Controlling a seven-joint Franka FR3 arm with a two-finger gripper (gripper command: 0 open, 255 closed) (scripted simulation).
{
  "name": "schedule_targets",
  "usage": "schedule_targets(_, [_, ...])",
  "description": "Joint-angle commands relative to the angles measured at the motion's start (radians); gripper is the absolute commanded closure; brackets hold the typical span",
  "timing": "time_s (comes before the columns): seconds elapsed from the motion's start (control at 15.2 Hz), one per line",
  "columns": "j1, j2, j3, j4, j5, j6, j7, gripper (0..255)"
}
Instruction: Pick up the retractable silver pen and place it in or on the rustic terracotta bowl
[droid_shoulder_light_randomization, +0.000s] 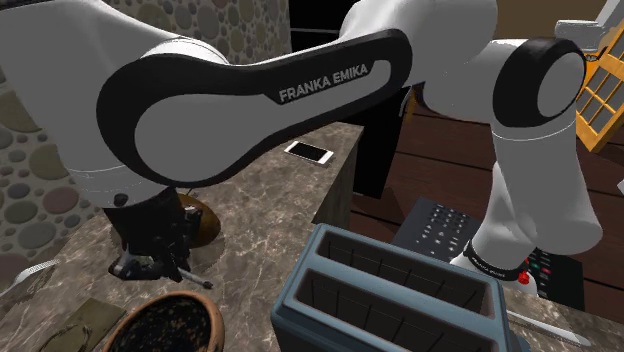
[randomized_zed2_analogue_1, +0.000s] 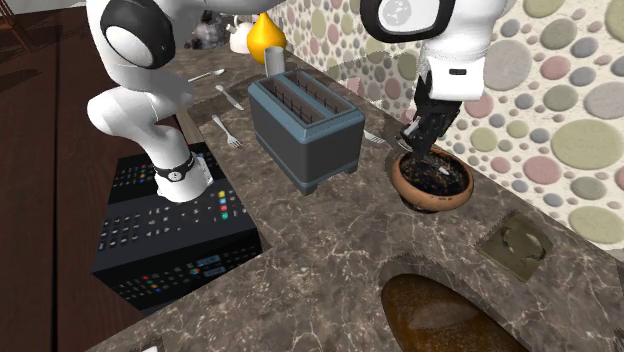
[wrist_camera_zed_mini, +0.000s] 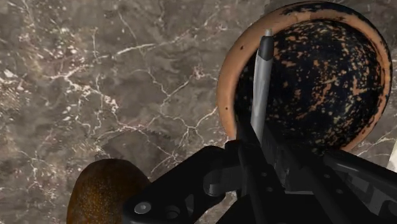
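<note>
the black gripper (wrist_camera_zed_mini: 257, 137) is clamped on a silver pen (wrist_camera_zed_mini: 261, 83), whose free end reaches out across the rim and over the dark, speckled inside of an orange-rimmed bowl (wrist_camera_zed_mini: 224, 95) on the marble counter (wrist_camera_zed_mini: 95, 76). whether the pen touches the bowl cannot be told. a blue-grey toaster (droid_shoulder_light_randomization: 390, 300) stands near the bowl, and a white phone (droid_shoulder_light_randomization: 309, 153) lies farther along the counter
</note>
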Motion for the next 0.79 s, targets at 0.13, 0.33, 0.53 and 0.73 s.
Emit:
schedule_targets(0.13, [0.155, 0.177, -0.021, 0.294, -0.075, -0.117, 0.060, 255])
schedule_targets(0.33, [0.293, 0.347, -0.059, 0.600, -0.121, -0.234, 0.065, 255])
schedule_targets(0.53, [0.249, 0.299, -0.044, 0.461, -0.111, -0.153, 0.079, 255])
schedule_targets(0.73, [0.222, 0.275, -0.039, 0.370, -0.106, -0.092, 0.087, 255])
